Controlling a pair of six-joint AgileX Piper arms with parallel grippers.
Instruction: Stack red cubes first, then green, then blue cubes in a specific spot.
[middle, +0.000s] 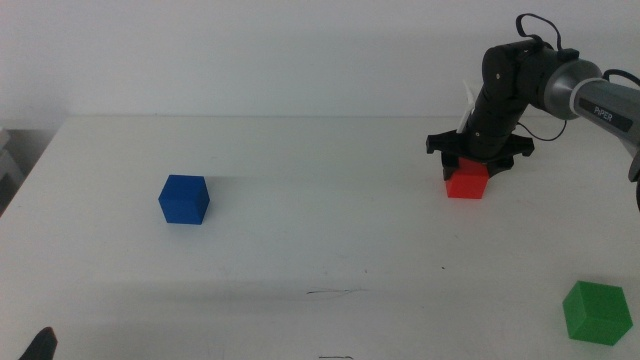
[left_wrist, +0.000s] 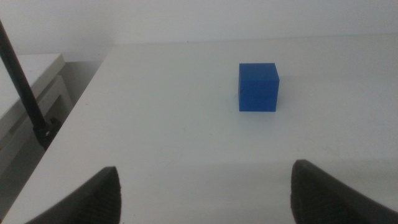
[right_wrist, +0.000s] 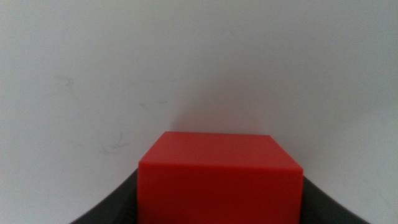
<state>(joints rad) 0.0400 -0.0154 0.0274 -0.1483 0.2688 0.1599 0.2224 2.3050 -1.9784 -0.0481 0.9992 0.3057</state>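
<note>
The red cube (middle: 466, 182) sits at the back right of the white table, between the jaws of my right gripper (middle: 469, 164). In the right wrist view the red cube (right_wrist: 219, 180) fills the space between the dark jaws, which press against its sides. The blue cube (middle: 184, 199) stands alone at the left; it also shows in the left wrist view (left_wrist: 258, 87), ahead of my open, empty left gripper (left_wrist: 205, 171). The left gripper (middle: 40, 345) waits at the bottom left corner. The green cube (middle: 597, 311) stands at the front right. A short faint dark line (middle: 335, 292) marks the spot at the front middle.
The table's left edge (left_wrist: 74, 118) runs beside the blue cube, with a thin dark rod (left_wrist: 25, 87) and a lower shelf beyond it. A second small dark mark (middle: 335, 356) lies at the bottom edge, in front of the line.
</note>
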